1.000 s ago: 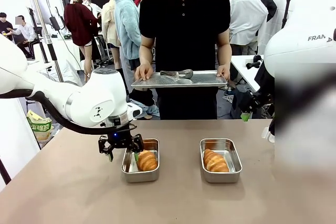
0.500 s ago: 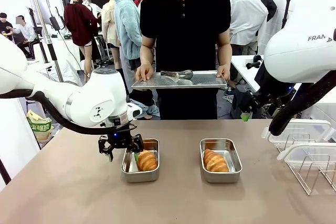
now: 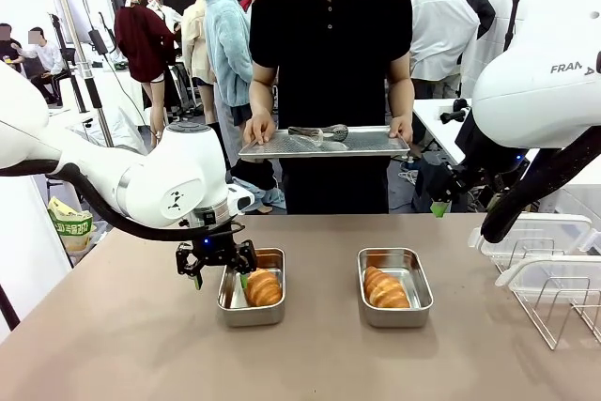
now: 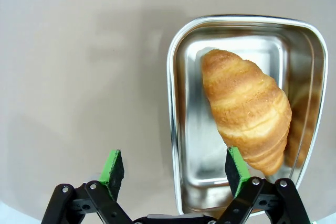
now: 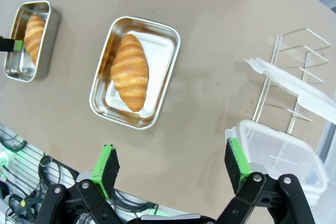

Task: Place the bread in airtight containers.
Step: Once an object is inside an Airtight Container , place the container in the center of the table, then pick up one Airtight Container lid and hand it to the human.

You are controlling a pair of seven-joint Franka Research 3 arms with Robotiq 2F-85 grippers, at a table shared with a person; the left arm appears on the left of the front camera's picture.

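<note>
Left gripper [image 4: 173, 163] gapes wide and empty, one finger over the left tin [image 3: 252, 316], the other outside its rim. One croissant [image 3: 263, 287] lies in that tin. The second croissant [image 3: 385, 289] lies in the right tin [image 3: 395, 317]. Right gripper [image 5: 170, 166] hangs wide and empty, seemingly high above the table [image 5: 210, 35].

Table [image 3: 319, 293] open between tins [image 3: 251, 318] [image 3: 396, 318], rack [image 3: 554, 300] perhaps close

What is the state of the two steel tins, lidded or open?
Open. The left tin and right tin each show an uncovered croissant; the translucent lids rest on the wire rack.
</note>
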